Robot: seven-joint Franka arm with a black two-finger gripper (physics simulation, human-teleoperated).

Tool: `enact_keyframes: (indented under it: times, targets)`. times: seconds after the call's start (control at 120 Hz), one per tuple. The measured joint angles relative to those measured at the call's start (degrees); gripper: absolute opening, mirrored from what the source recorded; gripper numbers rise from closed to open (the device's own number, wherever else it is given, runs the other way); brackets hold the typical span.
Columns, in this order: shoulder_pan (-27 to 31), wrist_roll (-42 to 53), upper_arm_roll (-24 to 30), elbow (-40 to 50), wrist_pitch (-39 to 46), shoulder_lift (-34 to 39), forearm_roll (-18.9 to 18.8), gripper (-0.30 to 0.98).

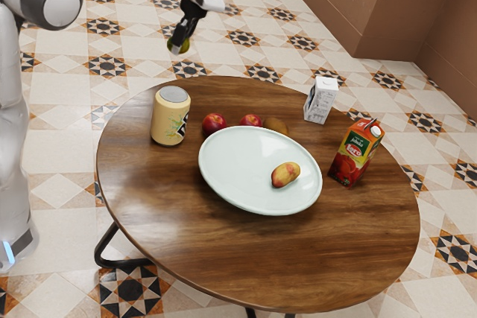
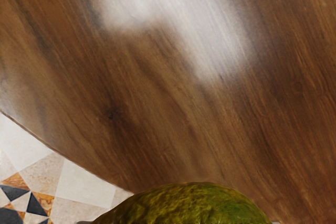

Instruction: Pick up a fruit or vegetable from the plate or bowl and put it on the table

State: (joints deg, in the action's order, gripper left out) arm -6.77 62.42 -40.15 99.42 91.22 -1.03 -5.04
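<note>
High above the far edge of the round wooden table point(image 1: 335, 251), toward the exterior view's upper left, my gripper point(image 1: 179, 42) is shut on a green bumpy fruit point(image 1: 185, 46). In the wrist view the green fruit point(image 2: 184, 206) bulges large at the lower edge, with the table point(image 2: 157, 82) below it. The pale plate point(image 1: 231, 174) rests on the table and bears one yellow-red fruit point(image 1: 285, 175). My gripper is well away from the plate.
A yellow can point(image 1: 168, 118) stands left of the plate in the exterior view. Two red apples point(image 1: 214, 124) point(image 1: 251, 121) and a brown fruit point(image 1: 276, 125) lie behind the plate. A white carton point(image 1: 320, 100) and a red juice carton point(image 1: 355, 156) stand to the right.
</note>
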Motion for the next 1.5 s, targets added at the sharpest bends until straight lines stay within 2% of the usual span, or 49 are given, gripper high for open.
enact_keyframes:
  times: [0.125,0.3,0.367,0.592,0.717,0.875,1.083,1.183,1.325,1.5]
  targets:
    - [1.14,0.4,0.58,-0.34,0.51,-1.52,0.14,0.31]
    - [-8.57,0.79,1.14,-0.43,0.93,-2.42,0.24,0.31]
    - [-10.49,0.89,1.15,-0.43,1.02,-2.55,0.29,0.31]
    - [-7.09,1.15,1.11,-0.43,1.16,-2.5,0.35,0.31]
    - [-7.29,1.26,1.11,-0.43,1.19,-2.52,0.33,0.31]
    - [-9.14,1.98,2.02,-1.28,0.91,-4.39,-0.5,0.56]
    - [-9.02,2.76,2.13,-1.7,0.59,-4.53,-0.77,0.66]
    - [-8.06,3.0,6.09,-6.84,-0.36,-4.54,-0.49,0.67]
    - [-9.8,-0.22,10.27,-23.31,-4.99,-9.33,3.67,0.68]
    - [-8.45,-13.5,10.21,-26.43,-12.23,-10.14,7.89,0.68]
